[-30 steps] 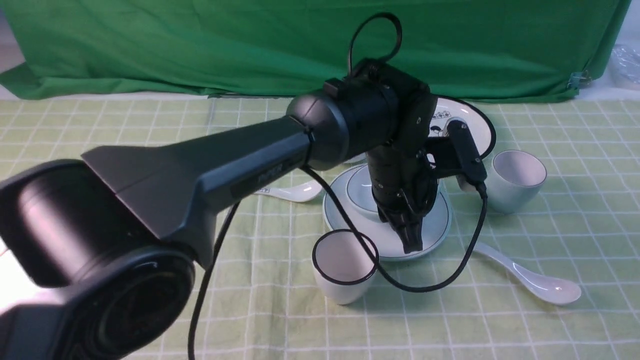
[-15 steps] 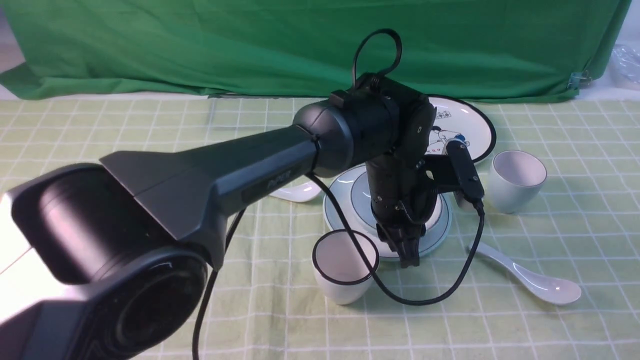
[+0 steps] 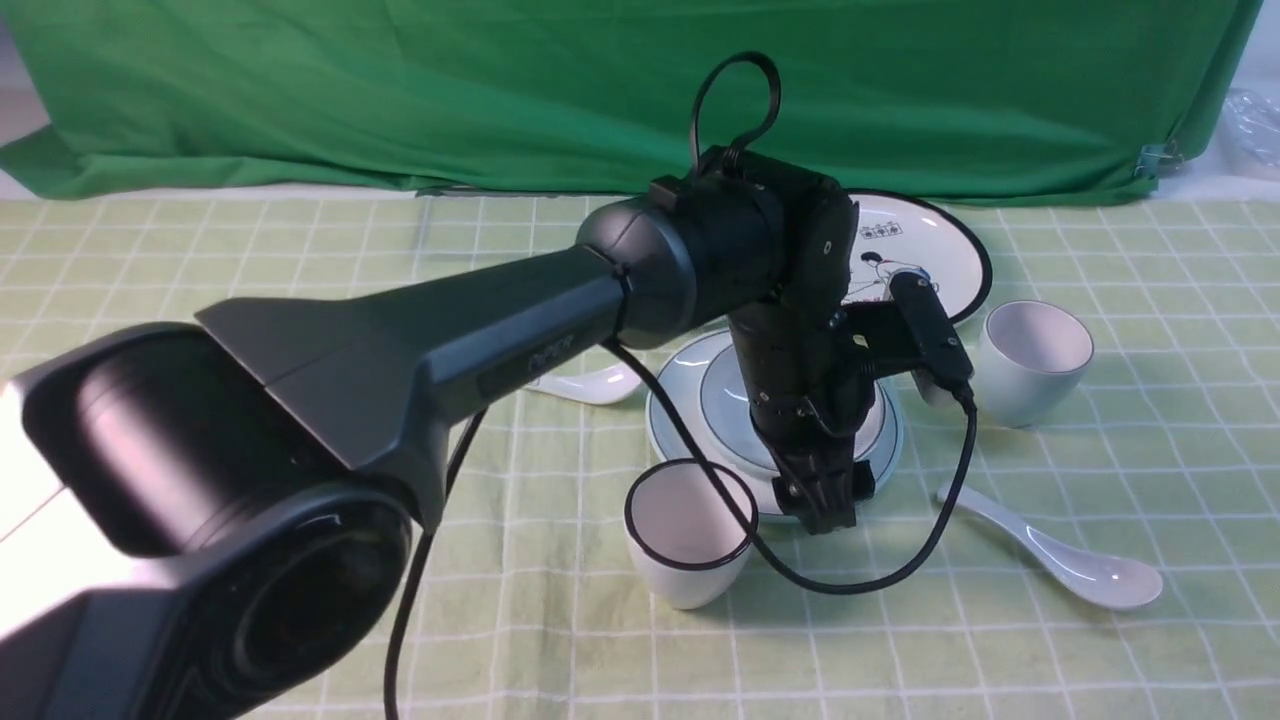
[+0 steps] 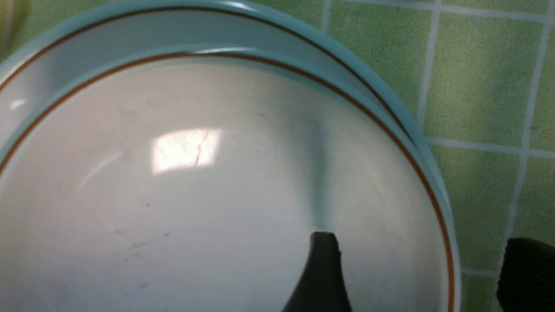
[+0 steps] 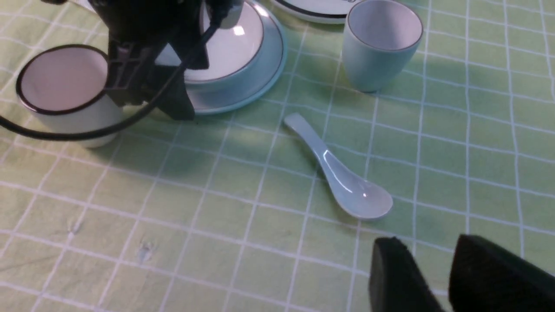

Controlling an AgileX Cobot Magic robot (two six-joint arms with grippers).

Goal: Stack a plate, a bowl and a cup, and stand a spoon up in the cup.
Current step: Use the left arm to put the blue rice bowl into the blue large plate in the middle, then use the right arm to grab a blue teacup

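With the bowl [image 3: 725,395] stacked on the plate [image 3: 668,440], the left hand [image 3: 825,500] was spread astride the bowl's near rim, gripping nothing, and the right hand [image 5: 429,253] hung slightly parted and empty near the spoon [image 3: 1060,560], so the cup [image 3: 1035,365], standing just right of the stack, probably needed lifting into the bowl next.

You have a green fabric backdrop [image 3: 400,90] hanging across the top of the front view, creased and bunched along its lower edge. Below it, the surface [image 3: 1150,660] fills the rest of the frame, covered by a pale green cloth [image 3: 200,260] with a white grid. A small metal clip [image 3: 1158,158] sits at the upper right.
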